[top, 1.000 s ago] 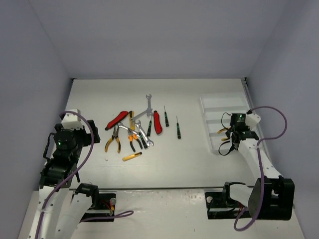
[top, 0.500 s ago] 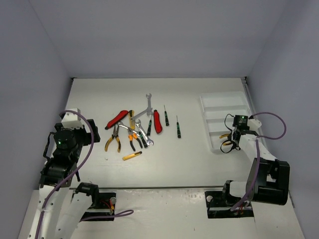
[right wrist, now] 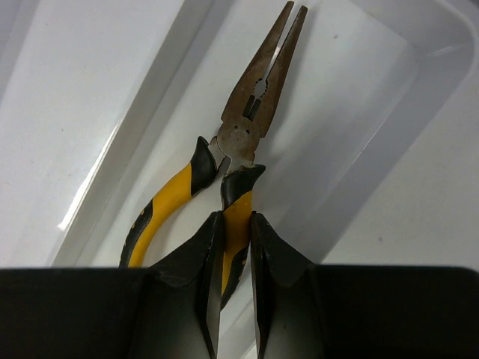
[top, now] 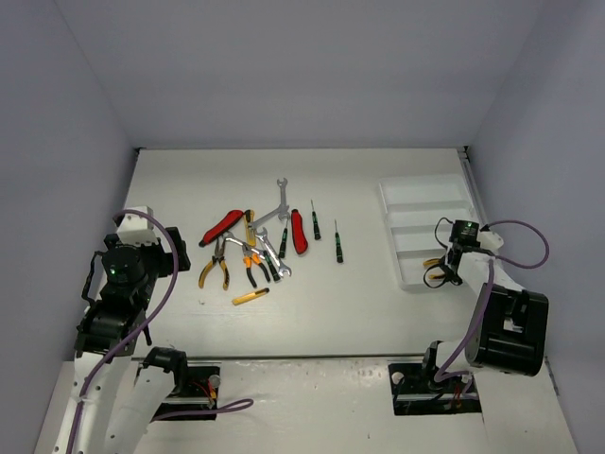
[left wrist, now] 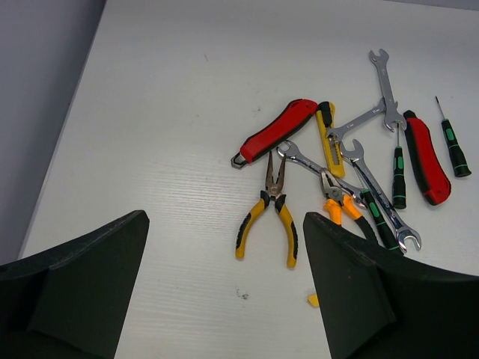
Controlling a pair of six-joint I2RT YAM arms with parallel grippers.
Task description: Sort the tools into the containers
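Nearest, the right gripper (right wrist: 232, 224) is clamped on one yellow handle of the pliers (right wrist: 251, 112), their nose inside the tray's (right wrist: 423, 52) nearest compartment. Across the table (left wrist: 187, 75), the left gripper (left wrist: 224, 221) hangs wide open, holding nothing. Beyond it lie second pliers (left wrist: 267, 217), red cutters (left wrist: 275, 138), crossed wrenches (left wrist: 385, 75), and screwdrivers (left wrist: 453, 142) farther right.

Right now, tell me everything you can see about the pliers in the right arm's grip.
Long-nose pliers: dull, slightly rusty-looking grey metal nose, tips nearly shut, yellow handles with black trim, spread apart. The right pincer is shut on one handle; the other curves free. The nose points into a compartment of the white tray; whether it rests on the floor there is unclear.
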